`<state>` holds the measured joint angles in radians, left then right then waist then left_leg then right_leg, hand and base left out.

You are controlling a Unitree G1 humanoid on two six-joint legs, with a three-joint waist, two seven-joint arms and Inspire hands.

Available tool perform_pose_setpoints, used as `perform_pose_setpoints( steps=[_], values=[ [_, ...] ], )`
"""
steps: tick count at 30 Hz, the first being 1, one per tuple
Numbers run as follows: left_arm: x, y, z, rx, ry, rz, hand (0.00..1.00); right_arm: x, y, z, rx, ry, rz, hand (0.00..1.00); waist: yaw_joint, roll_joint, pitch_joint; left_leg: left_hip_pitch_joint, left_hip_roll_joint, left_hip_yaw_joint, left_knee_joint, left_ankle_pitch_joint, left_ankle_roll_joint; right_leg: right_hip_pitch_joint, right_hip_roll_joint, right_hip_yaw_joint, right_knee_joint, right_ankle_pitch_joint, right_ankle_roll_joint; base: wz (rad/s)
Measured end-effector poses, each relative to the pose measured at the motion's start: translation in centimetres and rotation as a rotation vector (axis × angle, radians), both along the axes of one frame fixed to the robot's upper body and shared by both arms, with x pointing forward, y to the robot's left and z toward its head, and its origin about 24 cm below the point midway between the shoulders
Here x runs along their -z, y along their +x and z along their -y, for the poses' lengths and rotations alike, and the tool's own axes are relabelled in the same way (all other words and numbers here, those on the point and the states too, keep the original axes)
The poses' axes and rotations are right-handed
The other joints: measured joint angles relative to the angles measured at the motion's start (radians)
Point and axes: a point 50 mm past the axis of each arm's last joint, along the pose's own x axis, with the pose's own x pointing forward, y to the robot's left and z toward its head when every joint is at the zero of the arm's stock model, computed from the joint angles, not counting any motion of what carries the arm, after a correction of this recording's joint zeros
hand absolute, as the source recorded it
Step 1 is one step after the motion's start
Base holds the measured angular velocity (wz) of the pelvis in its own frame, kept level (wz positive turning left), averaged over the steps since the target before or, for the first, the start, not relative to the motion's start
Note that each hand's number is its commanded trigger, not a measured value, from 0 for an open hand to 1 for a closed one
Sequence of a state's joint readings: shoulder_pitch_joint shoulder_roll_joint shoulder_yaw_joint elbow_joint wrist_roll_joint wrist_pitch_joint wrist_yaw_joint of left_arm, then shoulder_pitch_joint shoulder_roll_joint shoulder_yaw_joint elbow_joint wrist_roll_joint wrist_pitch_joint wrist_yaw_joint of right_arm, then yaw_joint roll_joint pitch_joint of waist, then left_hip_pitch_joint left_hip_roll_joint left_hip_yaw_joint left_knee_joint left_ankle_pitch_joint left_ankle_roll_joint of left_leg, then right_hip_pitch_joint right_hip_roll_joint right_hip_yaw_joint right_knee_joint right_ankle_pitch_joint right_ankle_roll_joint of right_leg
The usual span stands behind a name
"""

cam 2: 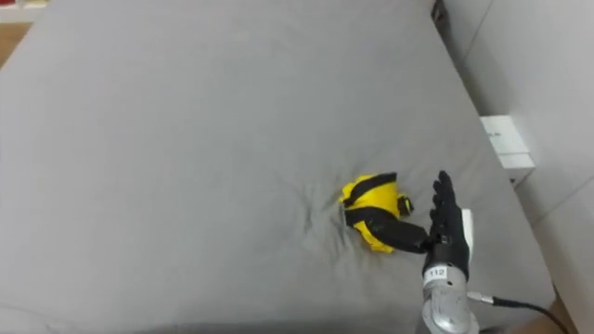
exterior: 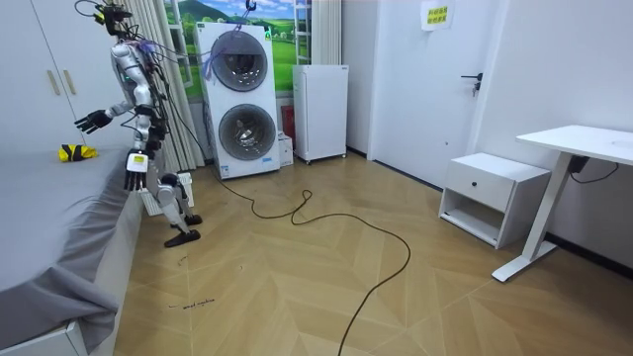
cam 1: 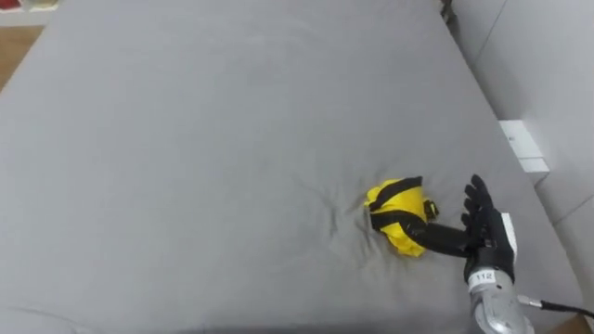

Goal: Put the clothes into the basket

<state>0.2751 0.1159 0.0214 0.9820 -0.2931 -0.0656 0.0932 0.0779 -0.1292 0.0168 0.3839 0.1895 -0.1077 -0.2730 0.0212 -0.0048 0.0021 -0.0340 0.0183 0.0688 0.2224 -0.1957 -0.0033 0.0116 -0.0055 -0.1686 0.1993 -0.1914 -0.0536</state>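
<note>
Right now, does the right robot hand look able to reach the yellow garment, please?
Probably yes: the right robot hand is open beside the yellow garment, thumb above it, nothing between.

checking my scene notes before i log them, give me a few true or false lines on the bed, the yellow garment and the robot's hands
1. The yellow and black garment lies bunched on the grey bed. True.
2. The right hand has closed round the garment and lifted it. False: its fingers are straight, the hand is beside the garment, and the garment rests on the sheet.
3. The left hand is raised over the bed. False: it hangs down at the robot's side, by the bed's edge.
4. Two washing machines stand stacked against the wall behind the robot. True.
5. The garment sits in the far corner of the bed. False: it is near the robot's side, close to the right hand.
</note>
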Motion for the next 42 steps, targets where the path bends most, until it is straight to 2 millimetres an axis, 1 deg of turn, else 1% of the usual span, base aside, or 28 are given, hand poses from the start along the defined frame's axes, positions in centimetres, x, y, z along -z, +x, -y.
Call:
perform_pose_setpoints(
  steps=[3, 4, 6, 8, 9, 11, 12, 13, 14, 15, 17, 18, 19, 20, 21, 22, 23, 24, 25, 26, 30, 32, 34, 36, 37, 39, 41, 42],
  values=[
    [0.1, 0.4, -0.1, 0.005, -0.014, -0.005, 0.0, 0.5, 0.6, 0.1, 0.027, -0.012, -0.027, 0.0, 0.007, 0.0, 0.0011, -0.035, -0.005, -0.019, 0.0, 0.011, 0.001, -0.03, -0.004, -0.017, 0.005, 0.0, 0.0, 0.16],
    [0.2, 0.7, -0.2, 0.009, -0.014, -0.012, 0.0, 1.0, 0.9, 0.2, 0.037, -0.015, -0.057, 0.0, 0.009, 0.0, 0.0011, -0.052, -0.008, -0.027, 0.001, 0.016, 0.001, -0.042, -0.008, -0.036, 0.007, 0.0, 0.0, 0.3],
    [0.2, 1.2, -0.3, 0.015, -0.017, -0.01, 0.0, 1.4, 1.7, 0.3, 0.045, -0.02, -0.086, 0.0, 0.009, 0.001, 0.0017, -0.083, -0.016, -0.046, 0.001, 0.03, 0.003, -0.067, -0.015, -0.056, 0.012, 0.0, 0.0, 0.34],
    [0.3, 1.6, -0.4, 0.021, -0.026, -0.017, 0.0, 1.7, 3.1, 0.5, 0.041, -0.033, -0.133, 0.0, 0.017, 0.0, 0.0043, -0.115, -0.021, -0.059, 0.001, 0.041, 0.005, -0.09, -0.022, -0.08, 0.014, 0.0, 0.0, 0.32],
    [0.3, 1.6, -0.4, 0.022, -0.028, -0.016, 0.0, 1.7, 3.3, 0.7, 0.04, -0.039, -0.145, 0.0, 0.019, 0.0, 0.0043, -0.121, -0.023, -0.062, 0.002, 0.044, 0.005, -0.095, -0.024, -0.082, 0.015, 0.0, 0.0, 0.28],
    [0.3, 2.1, -0.4, 0.027, -0.034, -0.011, 0.0, 1.4, 4.3, 1.6, 0.055, -0.051, -0.157, 0.0, 0.042, -0.001, 0.008, -0.152, -0.029, -0.075, 0.009, 0.052, 0.008, -0.119, -0.03, -0.1, 0.02, -0.001, 0.002, 0.24],
    [0.2, 2.2, -0.4, 0.028, -0.035, -0.01, 0.0, 1.2, 4.6, 1.8, 0.06, -0.052, -0.156, 0.0, 0.043, 0.0, 0.0092, -0.166, -0.03, -0.077, 0.016, 0.053, 0.009, -0.124, -0.032, -0.109, 0.02, -0.001, 0.002, 0.29],
    [0.2, 2.4, -0.5, 0.031, -0.034, -0.011, 0.0, 0.9, 5.1, 2.1, 0.074, -0.055, -0.154, 0.0, 0.052, -0.001, 0.0099, -0.186, -0.032, -0.08, 0.018, 0.059, 0.011, -0.141, -0.034, -0.113, 0.021, -0.002, 0.003, 0.28],
    [0.3, 2.3, -0.5, 0.036, -0.033, -0.019, 0.0, 0.8, 5.3, 2.5, 0.086, -0.063, -0.16, 0.0, 0.067, -0.002, 0.0102, -0.202, -0.034, -0.086, 0.02, 0.062, 0.011, -0.151, -0.036, -0.124, 0.021, -0.001, 0.004, 0.29],
    [0.3, 2.2, -0.5, 0.039, -0.032, -0.025, 0.0, 0.9, 5.3, 2.6, 0.092, -0.067, -0.167, 0.0, 0.068, -0.001, 0.0105, -0.209, -0.035, -0.092, 0.024, 0.062, 0.012, -0.153, -0.038, -0.136, 0.021, -0.001, 0.004, 0.32],
    [0.4, 1.7, -0.9, 0.034, -0.029, -0.06, 0.0, 1.3, 5.2, 3.8, 0.128, -0.092, -0.219, 0.0, 0.077, 0.001, 0.0118, -0.236, -0.037, -0.1, 0.043, 0.063, 0.014, -0.16, -0.041, -0.161, 0.024, -0.001, 0.004, 0.41],
    [0.3, 1.7, -1.0, 0.035, -0.027, -0.063, 0.0, 1.2, 5.2, 4.3, 0.142, -0.101, -0.226, 0.0, 0.083, 0.004, 0.0141, -0.245, -0.036, -0.1, 0.05, 0.064, 0.014, -0.163, -0.042, -0.167, 0.025, -0.001, 0.004, 0.33],
    [0.3, 2.0, -1.1, 0.041, -0.023, -0.064, 0.0, 1.0, 5.1, 5.1, 0.173, -0.126, -0.233, 0.0, 0.097, 0.008, 0.017, -0.263, -0.033, -0.1, 0.059, 0.064, 0.015, -0.173, -0.043, -0.178, 0.027, -0.001, 0.004, 0.33],
    [0.2, 2.3, -1.1, 0.054, -0.018, -0.061, 0.0, 0.7, 5.2, 5.8, 0.195, -0.147, -0.235, 0.0, 0.104, 0.015, 0.0217, -0.28, -0.033, -0.1, 0.067, 0.066, 0.018, -0.182, -0.045, -0.192, 0.032, -0.002, 0.006, 0.29],
    [0.2, 2.4, -1.2, 0.062, -0.015, -0.06, 0.0, 0.6, 5.2, 6.1, 0.207, -0.156, -0.239, 0.0, 0.107, 0.016, 0.0221, -0.288, -0.034, -0.1, 0.069, 0.067, 0.019, -0.189, -0.047, -0.192, 0.036, -0.003, 0.007, 0.2],
    [0.1, 2.6, -1.4, 0.074, -0.007, -0.06, 0.0, 0.6, 5.2, 6.5, 0.227, -0.168, -0.25, 0.0, 0.118, 0.018, 0.0231, -0.296, -0.035, -0.101, 0.069, 0.068, 0.019, -0.197, -0.048, -0.192, 0.038, -0.004, 0.007, 0.09],
    [0.1, 2.7, -1.6, 0.08, 0.001, -0.059, 0.0, 0.7, 5.1, 6.8, 0.251, -0.172, -0.263, 0.29, 0.127, 0.021, 0.0241, -0.305, -0.036, -0.101, 0.076, 0.069, 0.02, -0.202, -0.048, -0.195, 0.038, -0.004, 0.008, 0.08],
    [0.0, 2.8, -1.6, 0.083, 0.003, -0.057, 0.0, 0.6, 5.1, 7.0, 0.262, -0.174, -0.264, 1.0, 0.128, 0.025, 0.0269, -0.312, -0.036, -0.101, 0.083, 0.069, 0.02, -0.203, -0.049, -0.198, 0.039, -0.005, 0.008, 0.19],
    [0.0, 2.8, -1.6, 0.095, 0.005, -0.058, 0.0, 0.2, 5.3, 7.5, 0.285, -0.181, -0.262, 1.0, 0.126, 0.035, 0.0327, -0.325, -0.041, -0.101, 0.09, 0.071, 0.024, -0.209, -0.054, -0.208, 0.04, -0.009, 0.013, 0.23],
    [0.1, 2.9, -1.4, 0.111, 0.003, -0.058, 0.0, -0.2, 5.4, 8.1, 0.307, -0.2, -0.26, 1.0, 0.126, 0.043, 0.035, -0.335, -0.047, -0.1, 0.09, 0.074, 0.029, -0.22, -0.06, -0.215, 0.047, -0.01, 0.016, 0.2],
    [0.1, 3.0, -1.3, 0.116, 0.0, -0.063, 0.0, -0.9, 5.4, 9.5, 0.385, -0.219, -0.253, 1.0, 0.135, 0.056, 0.0341, -0.364, -0.051, -0.099, 0.092, 0.079, 0.037, -0.256, -0.072, -0.216, 0.069, -0.015, 0.022, 0.06],
    [0.1, 3.1, -1.3, 0.12, -0.004, -0.064, 0.0, -2.1, 5.8, 10.7, 0.453, -0.222, -0.227, 1.0, 0.137, 0.064, 0.0347, -0.397, -0.054, -0.098, 0.101, 0.082, 0.041, -0.297, -0.079, -0.215, 0.099, -0.016, 0.022, 0.0],
    [0.1, 3.0, -1.2, 0.126, -0.005, -0.071, 0.0, -2.9, 5.8, 11.8, 0.491, -0.231, -0.211, 1.0, 0.14, 0.073, 0.0345, -0.412, -0.057, -0.1, 0.105, 0.083, 0.044, -0.316, -0.082, -0.215, 0.116, -0.016, 0.022, 0.0],
    [0.2, 2.8, -1.1, 0.133, -0.005, -0.085, 0.0, -3.3, 5.6, 12.6, 0.518, -0.237, -0.208, 1.0, 0.144, 0.082, 0.0327, -0.41, -0.061, -0.1, 0.1, 0.086, 0.047, -0.323, -0.085, -0.214, 0.13, -0.018, 0.025, 0.0],
    [0.3, 2.6, -1.0, 0.14, -0.006, -0.094, 0.0, -3.4, 5.5, 12.9, 0.532, -0.237, -0.205, 1.0, 0.144, 0.084, 0.031, -0.409, -0.063, -0.098, 0.096, 0.087, 0.049, -0.325, -0.092, -0.211, 0.131, -0.019, 0.027, 0.0],
    [0.3, 2.6, -0.9, 0.136, -0.012, -0.099, 0.0, -3.5, 5.4, 13.0, 0.549, -0.225, -0.201, 1.0, 0.145, 0.086, 0.0308, -0.407, -0.065, -0.095, 0.087, 0.093, 0.051, -0.33, -0.098, -0.208, 0.135, -0.019, 0.028, 0.0],
    [0.3, 2.9, -0.8, 0.143, -0.012, -0.093, 0.0, -3.3, 5.3, 13.0, 0.563, -0.191, -0.204, 1.0, 0.145, 0.082, 0.0327, -0.402, -0.066, -0.086, 0.085, 0.094, 0.052, -0.334, -0.099, -0.189, 0.147, -0.023, 0.03, 0.0],
    [0.3, 3.1, -0.8, 0.145, -0.012, -0.09, 0.0, -3.3, 5.3, 13.1, 0.565, -0.182, -0.205, 1.0, 0.145, 0.08, 0.0334, -0.401, -0.066, -0.084, 0.084, 0.094, 0.053, -0.334, -0.1, -0.186, 0.147, -0.025, 0.031, -0.04]
  ],
)
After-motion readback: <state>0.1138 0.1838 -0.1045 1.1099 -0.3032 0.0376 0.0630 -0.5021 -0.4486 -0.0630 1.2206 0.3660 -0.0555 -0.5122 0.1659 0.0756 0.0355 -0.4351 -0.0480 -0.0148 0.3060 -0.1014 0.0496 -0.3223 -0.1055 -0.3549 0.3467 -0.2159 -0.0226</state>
